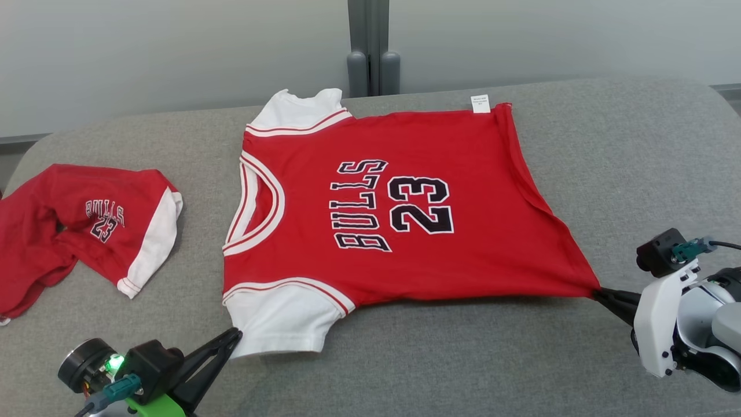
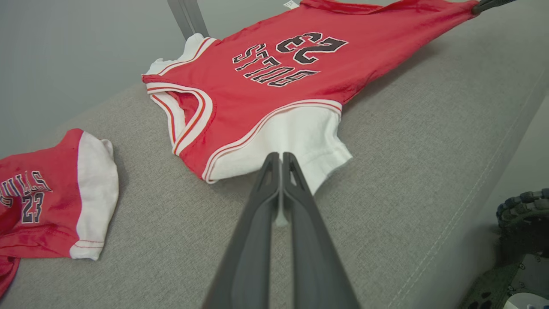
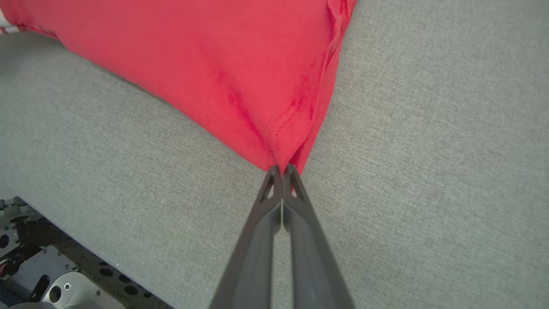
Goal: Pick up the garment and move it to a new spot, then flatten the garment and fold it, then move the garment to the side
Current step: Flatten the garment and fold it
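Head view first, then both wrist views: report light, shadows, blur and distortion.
Head view: soft even light, no glare, thin shadow beneath the jersey, print sharp. Left wrist view: wide-angle bend in the cushion seam, left hand up close and slightly soft. Right wrist view: red cloth soft toward the top, grey weave near the right hand crisp.

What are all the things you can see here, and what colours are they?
spread jersey: one, red with white sleeves and dark BULLS 23 lettering, flat in the middle of the cushion
label: one, white, at the spread jersey's far hem corner
second garment: one, red and white, crumpled at the cushion's left end
cushion: one, grey, under both garments
post: one, grey, behind the cushion
left gripper: one, dark, shut on the spread jersey's near white sleeve
right gripper: one, dark, shut on the spread jersey's near hem corner
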